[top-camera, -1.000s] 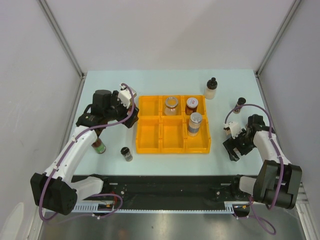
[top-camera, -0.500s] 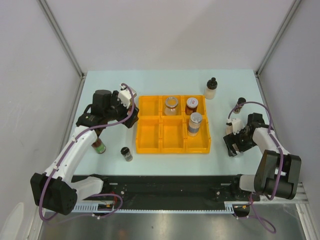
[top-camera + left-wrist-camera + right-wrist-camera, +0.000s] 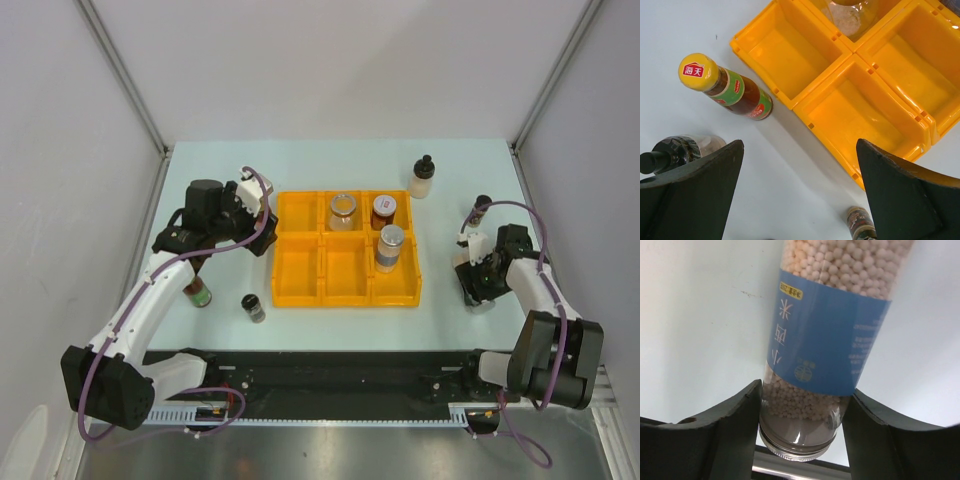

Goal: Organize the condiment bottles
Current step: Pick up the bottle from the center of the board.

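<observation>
Right gripper [image 3: 804,396] clamped on blue-labelled jar [image 3: 830,335] of white pearls, fingers touching both sides just above its silver lid. Jar sits near the right edge of the surface [image 3: 455,175], outside yellow tray [image 3: 345,272]. Left gripper [image 3: 799,150] wide open, holding nothing, near yellow-capped sauce bottle [image 3: 727,87] left of tray.
</observation>
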`<state>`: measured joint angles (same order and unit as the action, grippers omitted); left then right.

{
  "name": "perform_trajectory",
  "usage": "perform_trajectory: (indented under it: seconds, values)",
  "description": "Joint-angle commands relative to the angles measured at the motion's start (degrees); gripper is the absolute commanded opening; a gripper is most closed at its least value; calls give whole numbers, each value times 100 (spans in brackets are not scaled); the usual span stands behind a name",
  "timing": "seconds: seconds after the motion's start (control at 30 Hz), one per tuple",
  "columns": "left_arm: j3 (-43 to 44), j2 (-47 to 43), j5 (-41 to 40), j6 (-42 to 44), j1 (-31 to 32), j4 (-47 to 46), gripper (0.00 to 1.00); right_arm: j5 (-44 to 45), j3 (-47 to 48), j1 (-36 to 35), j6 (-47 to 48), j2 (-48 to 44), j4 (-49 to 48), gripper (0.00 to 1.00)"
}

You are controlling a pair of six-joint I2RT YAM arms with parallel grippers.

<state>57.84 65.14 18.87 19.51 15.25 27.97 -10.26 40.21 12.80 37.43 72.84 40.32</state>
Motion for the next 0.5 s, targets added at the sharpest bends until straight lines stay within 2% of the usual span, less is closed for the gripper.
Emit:
perform_trajectory:
  seconds: [0.0, 0.23, 0.47]
  values:
    - [34, -28, 187, -52, -48, -19, 100, 112, 329, -128, -8, -586, 309, 54]
    - [34, -63, 187, -52, -48, -10, 100, -55, 1103, -436, -25, -1333, 846, 55]
    - [34, -72, 187, -61, -48, -10, 100, 129, 1578, -866, 159, -1193, 1136, 56]
